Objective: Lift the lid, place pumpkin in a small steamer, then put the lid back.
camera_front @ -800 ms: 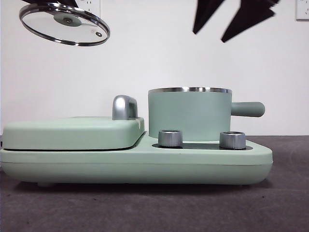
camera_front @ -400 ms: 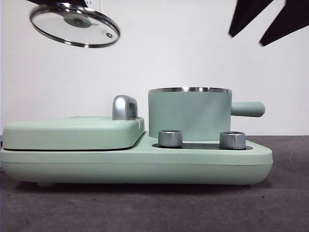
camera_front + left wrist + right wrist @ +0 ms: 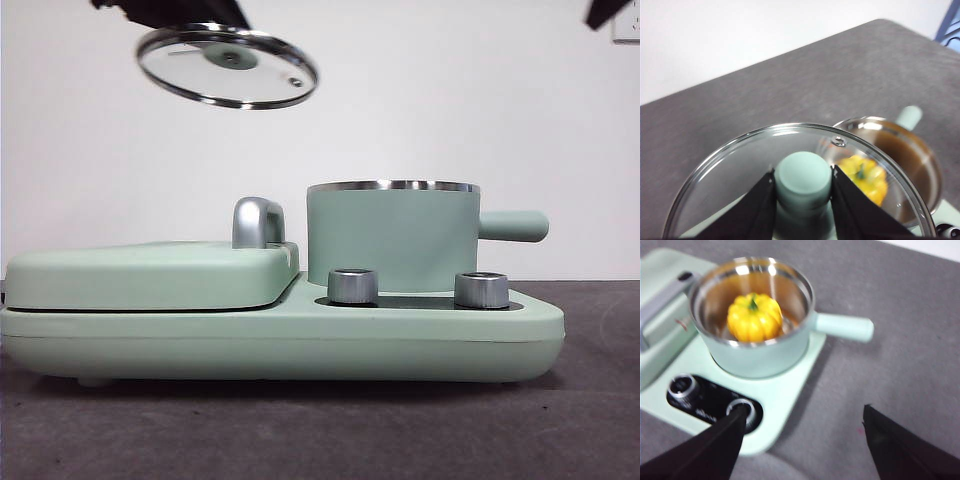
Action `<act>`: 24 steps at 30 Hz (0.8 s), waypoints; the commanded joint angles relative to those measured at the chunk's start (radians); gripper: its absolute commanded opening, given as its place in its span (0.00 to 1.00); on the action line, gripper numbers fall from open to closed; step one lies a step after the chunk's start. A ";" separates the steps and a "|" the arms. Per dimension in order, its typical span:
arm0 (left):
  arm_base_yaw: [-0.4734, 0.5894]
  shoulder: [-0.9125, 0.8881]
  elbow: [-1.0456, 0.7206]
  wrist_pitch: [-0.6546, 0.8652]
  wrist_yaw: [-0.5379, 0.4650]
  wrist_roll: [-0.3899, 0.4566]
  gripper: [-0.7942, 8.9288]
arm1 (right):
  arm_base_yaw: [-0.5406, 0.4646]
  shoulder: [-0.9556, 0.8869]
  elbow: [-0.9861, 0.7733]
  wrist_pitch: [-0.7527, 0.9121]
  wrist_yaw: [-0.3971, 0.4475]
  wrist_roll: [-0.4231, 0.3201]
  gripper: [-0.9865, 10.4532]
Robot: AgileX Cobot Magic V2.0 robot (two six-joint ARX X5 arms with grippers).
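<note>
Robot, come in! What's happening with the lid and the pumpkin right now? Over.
Left end effector shut on lid, high beside small steamer. Right end effector open, empty. Pumpkin inside steamer. Nothing blocking.

Lid point(image 3: 228, 66): clear glass, shiny steel rim, mint-green knob point(image 3: 804, 179). Pumpkin point(image 3: 754, 317): glossy yellow-orange, ribbed, green stem. Small steamer point(image 3: 393, 238): mint-green, steel rim, silvery inside. Appliance base point(image 3: 300, 340): mint-green, silver knobs point(image 3: 353, 286), black panel. Table point(image 3: 300, 430): dark grey. Jaws: black.
</note>
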 commanded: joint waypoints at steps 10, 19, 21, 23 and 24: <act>-0.124 0.121 0.022 0.230 0.005 -0.006 0.09 | 0.007 -0.077 0.005 -0.020 0.012 0.045 0.40; -0.181 0.249 0.022 0.377 0.005 -0.005 0.09 | 0.007 -0.079 0.005 -0.050 0.011 0.061 0.40; -0.187 0.272 0.022 0.421 0.005 -0.005 0.09 | 0.007 -0.079 0.005 -0.055 0.011 0.062 0.40; -0.192 0.294 0.023 0.452 0.005 -0.005 0.09 | 0.007 -0.079 0.005 -0.060 0.011 0.062 0.40; -0.194 0.305 0.024 0.467 0.005 -0.005 0.09 | 0.007 -0.079 0.005 -0.063 0.012 0.062 0.40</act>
